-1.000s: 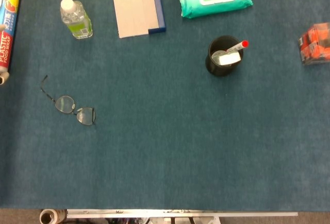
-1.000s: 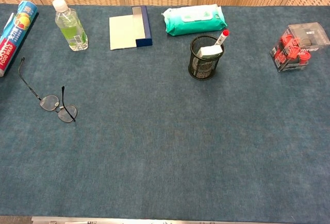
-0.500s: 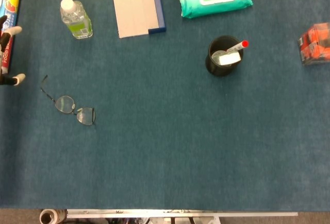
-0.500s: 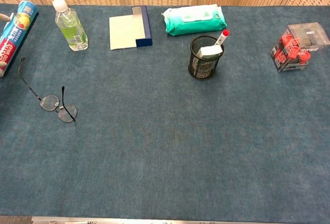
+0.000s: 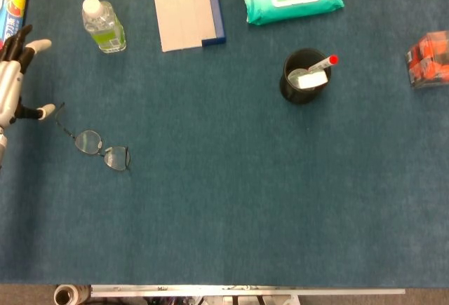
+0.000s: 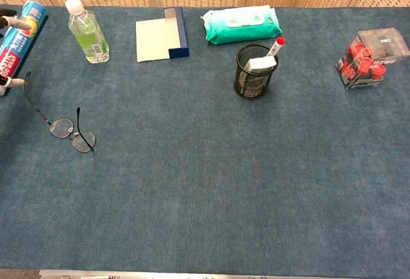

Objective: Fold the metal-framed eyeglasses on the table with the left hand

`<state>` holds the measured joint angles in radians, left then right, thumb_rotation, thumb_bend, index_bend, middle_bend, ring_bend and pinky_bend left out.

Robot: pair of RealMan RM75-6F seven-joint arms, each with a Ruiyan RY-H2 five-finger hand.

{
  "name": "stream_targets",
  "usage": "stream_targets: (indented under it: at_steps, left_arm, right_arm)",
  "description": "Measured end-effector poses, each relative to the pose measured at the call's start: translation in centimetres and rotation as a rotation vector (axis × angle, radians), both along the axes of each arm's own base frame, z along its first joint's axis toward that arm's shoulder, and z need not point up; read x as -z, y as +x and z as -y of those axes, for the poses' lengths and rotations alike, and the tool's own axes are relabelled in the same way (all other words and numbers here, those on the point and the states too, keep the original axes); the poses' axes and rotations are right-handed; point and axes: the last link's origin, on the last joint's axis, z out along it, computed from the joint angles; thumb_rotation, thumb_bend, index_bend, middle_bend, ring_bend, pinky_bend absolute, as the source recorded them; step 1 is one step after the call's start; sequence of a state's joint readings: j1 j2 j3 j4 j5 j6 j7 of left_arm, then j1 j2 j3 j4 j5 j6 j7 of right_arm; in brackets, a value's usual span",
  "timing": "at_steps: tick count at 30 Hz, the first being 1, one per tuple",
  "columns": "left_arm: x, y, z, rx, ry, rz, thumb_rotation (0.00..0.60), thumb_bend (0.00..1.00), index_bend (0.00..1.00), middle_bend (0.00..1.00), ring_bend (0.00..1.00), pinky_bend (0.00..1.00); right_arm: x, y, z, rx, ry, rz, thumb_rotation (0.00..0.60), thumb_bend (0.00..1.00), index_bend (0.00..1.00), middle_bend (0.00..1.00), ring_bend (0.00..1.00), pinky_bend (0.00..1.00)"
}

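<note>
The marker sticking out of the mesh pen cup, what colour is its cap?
Red. The marker cap shows best in the chest view, above the pen cup rim.

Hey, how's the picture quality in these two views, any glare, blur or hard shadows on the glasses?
Head view: even, soft light, no hard shadows; the eyeglasses look thin and slightly soft, and the left hand is cropped at the frame edge. Chest view: sharper, both temples of the eyeglasses readable, no glare on the lenses; the plastic bottle shows mild highlights.
</note>
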<state>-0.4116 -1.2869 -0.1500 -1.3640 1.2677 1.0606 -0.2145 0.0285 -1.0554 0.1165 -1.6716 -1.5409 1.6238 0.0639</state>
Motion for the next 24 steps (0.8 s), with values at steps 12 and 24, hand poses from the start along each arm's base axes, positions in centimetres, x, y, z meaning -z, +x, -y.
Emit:
stream_targets:
  at_steps: [12, 24]
  left_arm:
    - [0.8, 1.6, 0.8, 0.025, -0.04, 0.06, 0.6, 0.1, 0.17, 0.0, 0.0, 0.14]
    - [1.5, 2.4, 1.3, 0.042, -0.077, 0.086, 0.6, 0.1, 0.17, 0.0, 0.0, 0.14]
  right_arm:
    - [-0.1, 0.1, -0.1, -0.002, -0.002, 0.002, 0.6, 0.54, 0.59, 0.53, 0.36, 0.36]
    - [-0.2, 0.0, 0.0, -0.001, -0.006, 0.005, 0.6, 0.54, 0.59, 0.53, 0.36, 0.36]
